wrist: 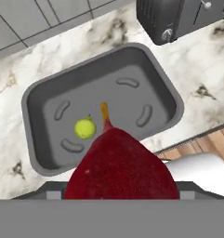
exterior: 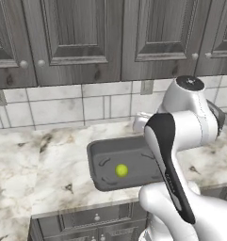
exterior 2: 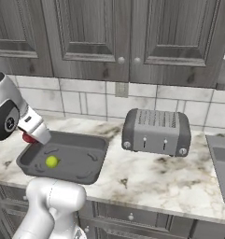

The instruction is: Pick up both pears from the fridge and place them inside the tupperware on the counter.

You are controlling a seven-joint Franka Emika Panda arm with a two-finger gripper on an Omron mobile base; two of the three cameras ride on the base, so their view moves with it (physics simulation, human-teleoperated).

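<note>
In the hand view the dark-grey tupperware (wrist: 36,100) is sitting left of centre on the marbled tabletop (wrist: 20,183), holding the small yellow-green pear (wrist: 85,128) on its ribbed floor. The glossy red pear (wrist: 120,165), stem pointing up, is filling the lower centre, grasped in the hand above the tupperware. The toaster (wrist: 171,16) is standing at upper right.

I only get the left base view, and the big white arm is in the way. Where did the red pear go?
Observer: The hand view shows the red pear close up, over the near edge of the tupperware.
Operator: Is it touching the green one?
Observer: No. The green pear lies apart, on the tupperware's floor.
Operator: What's the pale lump behind the arm?
Observer: A toaster, standing beside the tupperware on the counter.
</note>
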